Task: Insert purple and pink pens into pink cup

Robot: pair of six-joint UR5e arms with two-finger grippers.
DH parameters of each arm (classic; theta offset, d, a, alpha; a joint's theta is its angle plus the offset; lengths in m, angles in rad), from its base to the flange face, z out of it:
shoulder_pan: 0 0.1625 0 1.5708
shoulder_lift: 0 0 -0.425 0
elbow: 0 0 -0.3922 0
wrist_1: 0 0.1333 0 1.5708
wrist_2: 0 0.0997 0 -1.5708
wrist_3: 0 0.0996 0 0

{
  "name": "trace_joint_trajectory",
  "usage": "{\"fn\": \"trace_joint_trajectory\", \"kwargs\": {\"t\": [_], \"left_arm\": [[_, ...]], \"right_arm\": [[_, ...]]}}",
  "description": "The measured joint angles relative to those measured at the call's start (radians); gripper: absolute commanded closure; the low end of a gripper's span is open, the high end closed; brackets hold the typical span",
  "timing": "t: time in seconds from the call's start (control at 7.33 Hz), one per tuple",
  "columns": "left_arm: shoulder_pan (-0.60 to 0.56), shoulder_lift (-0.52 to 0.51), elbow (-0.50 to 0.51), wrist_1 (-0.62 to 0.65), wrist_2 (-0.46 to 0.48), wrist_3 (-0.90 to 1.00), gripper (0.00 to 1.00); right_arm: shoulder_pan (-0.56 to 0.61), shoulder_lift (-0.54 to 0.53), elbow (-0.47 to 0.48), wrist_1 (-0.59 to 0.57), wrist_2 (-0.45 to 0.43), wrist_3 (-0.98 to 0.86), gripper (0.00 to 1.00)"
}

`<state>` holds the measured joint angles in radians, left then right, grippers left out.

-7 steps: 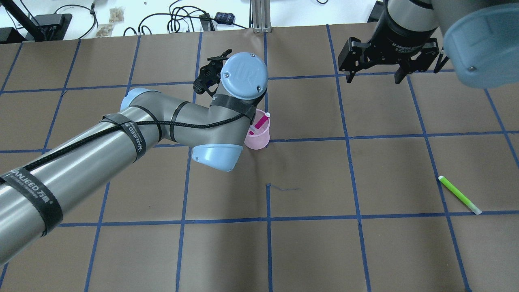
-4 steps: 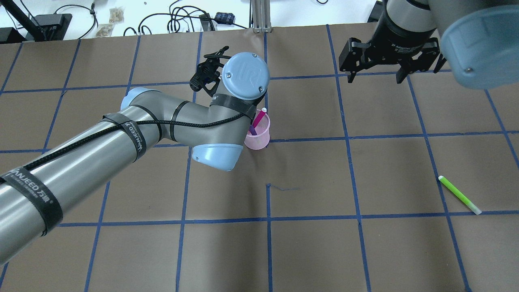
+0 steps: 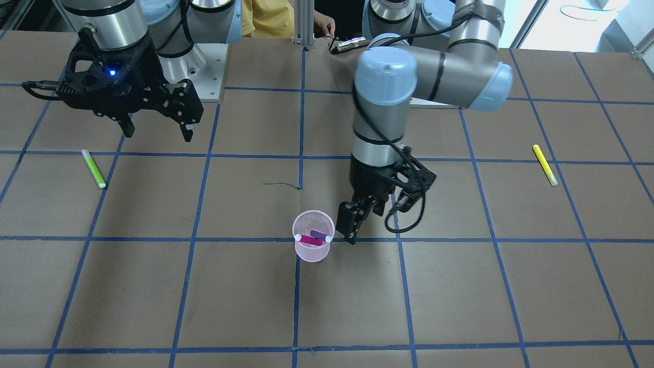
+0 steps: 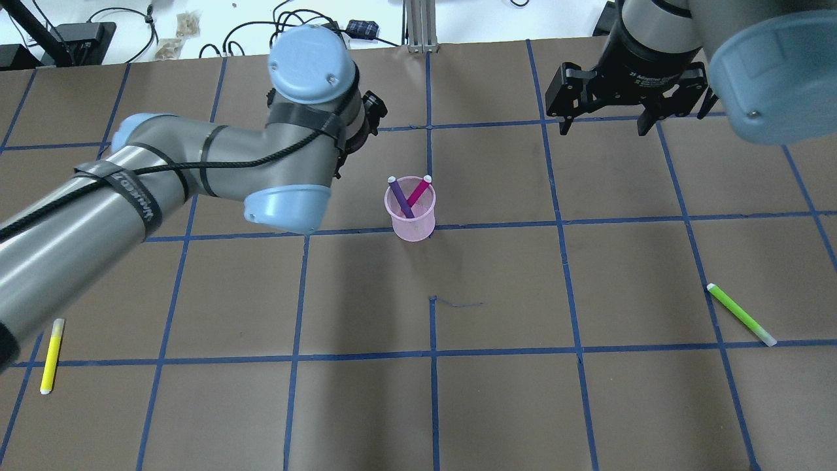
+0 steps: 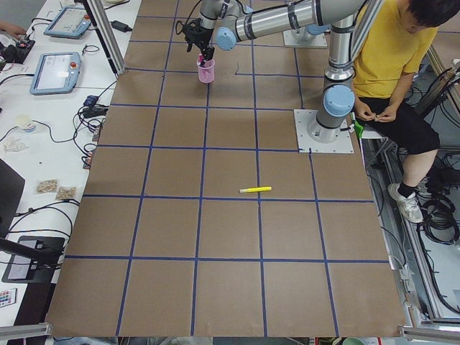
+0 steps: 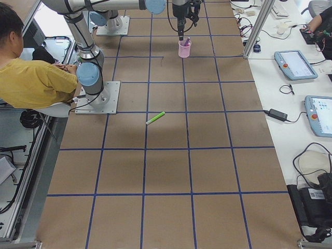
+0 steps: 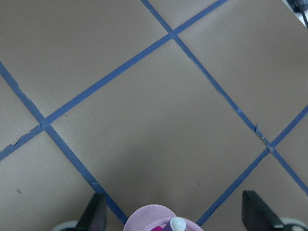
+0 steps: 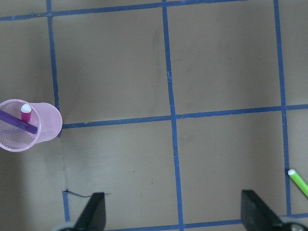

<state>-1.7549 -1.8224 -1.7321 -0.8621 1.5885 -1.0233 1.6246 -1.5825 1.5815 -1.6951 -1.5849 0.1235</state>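
Note:
The pink mesh cup (image 4: 412,221) stands upright near the table's middle. The purple pen (image 4: 399,196) and the pink pen (image 4: 419,191) stand crossed inside it, white caps up. Both also show in the front view, the purple pen (image 3: 320,234) and the pink pen (image 3: 308,238). My left gripper (image 3: 350,231) is open and empty, close beside the cup (image 3: 313,250) but well above rim height. In the left wrist view the cup's rim (image 7: 144,224) sits between the spread fingers. My right gripper (image 4: 603,125) is open and empty, far back on the right.
A green pen (image 4: 741,314) lies at the right. A yellow pen (image 4: 51,355) lies at the front left. Cables and boxes (image 4: 294,29) lie beyond the table's far edge. A seated person (image 5: 388,79) is beside the robot's base.
My left arm has let go of the purple pen in the cup beside the pink one and risen, uncovering the yellow pen on the table. The right arm has not moved.

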Motion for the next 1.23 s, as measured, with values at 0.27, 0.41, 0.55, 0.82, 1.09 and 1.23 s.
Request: {"fn": "trace_joint_trajectory", "kwargs": {"t": [0.27, 0.41, 0.55, 0.82, 1.09, 1.23], "left_arm": [[0.193, 0.078, 0.063, -0.29, -0.259, 0.24, 0.0], [0.269, 0.112, 0.115, -0.474, -0.333, 0.388, 0.0], [0.313, 0.147, 0.165, -0.621, -0.333, 0.53, 0.0], [0.329, 0.214, 0.224, -0.775, -0.187, 0.79, 0.0], [0.27, 0.276, 0.235, -0.803, -0.084, 0.888, 0.0], [0.217, 0.283, 0.231, -0.773, -0.016, 0.904, 0.0]], "right_arm": [[0.0, 0.0, 0.0, 0.0, -0.001, -0.006, 0.0], [0.0, 0.0, 0.0, 0.0, -0.001, -0.008, 0.0], [-0.001, 0.001, 0.0, 0.0, -0.002, -0.009, 0.0], [-0.001, 0.001, 0.0, 0.0, -0.001, -0.01, 0.0], [-0.002, 0.001, 0.0, 0.0, 0.004, -0.009, 0.0], [-0.002, 0.001, 0.0, 0.0, 0.005, -0.009, 0.0]]}}
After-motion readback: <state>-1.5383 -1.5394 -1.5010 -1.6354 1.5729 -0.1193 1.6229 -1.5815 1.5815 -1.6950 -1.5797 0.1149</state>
